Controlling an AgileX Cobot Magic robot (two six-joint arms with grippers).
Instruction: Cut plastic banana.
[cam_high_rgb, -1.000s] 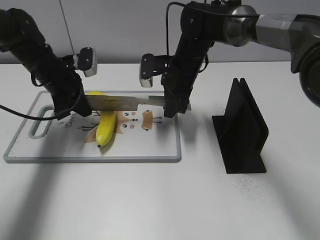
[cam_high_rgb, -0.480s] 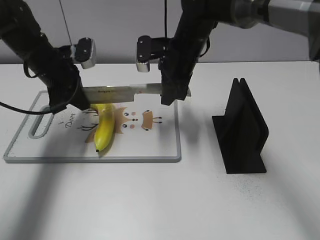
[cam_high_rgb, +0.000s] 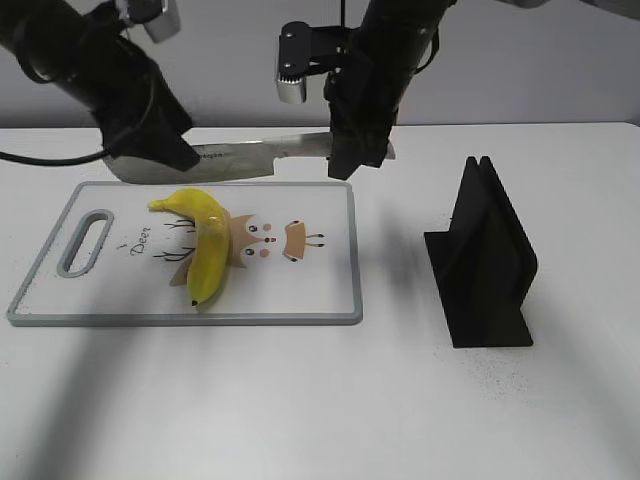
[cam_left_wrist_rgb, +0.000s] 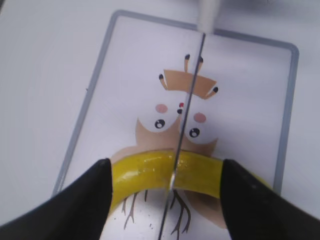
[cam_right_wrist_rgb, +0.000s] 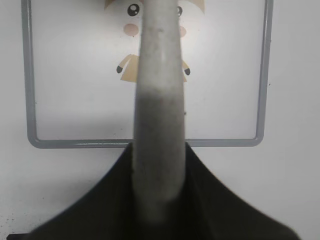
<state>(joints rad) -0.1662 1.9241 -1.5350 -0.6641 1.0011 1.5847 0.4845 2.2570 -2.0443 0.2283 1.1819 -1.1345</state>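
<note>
The plastic banana (cam_high_rgb: 205, 245) lies on the white cutting board (cam_high_rgb: 300, 290), bright yellow, and looks to be in one piece. It also shows in the left wrist view (cam_left_wrist_rgb: 145, 172). My right gripper (cam_high_rgb: 355, 160) is shut on the grey handle of a knife (cam_right_wrist_rgb: 160, 100). The knife's blade (cam_high_rgb: 260, 155) hangs level in the air above the board's far edge, clear of the banana. My left gripper (cam_high_rgb: 165, 165) is open at the blade's tip. In the left wrist view its fingers (cam_left_wrist_rgb: 165, 170) stand wide apart with the thin blade edge (cam_left_wrist_rgb: 192, 90) running between them.
A black slotted knife stand (cam_high_rgb: 485, 255) is on the table to the right of the board. The board has a grey rim (cam_right_wrist_rgb: 30, 90), a handle slot (cam_high_rgb: 85, 240) at its left end and a cartoon deer print.
Both arms have risen and moved back. The knife has lifted off the banana, from across its middle to the air above the board's far edge. The banana has stayed put.
</note>
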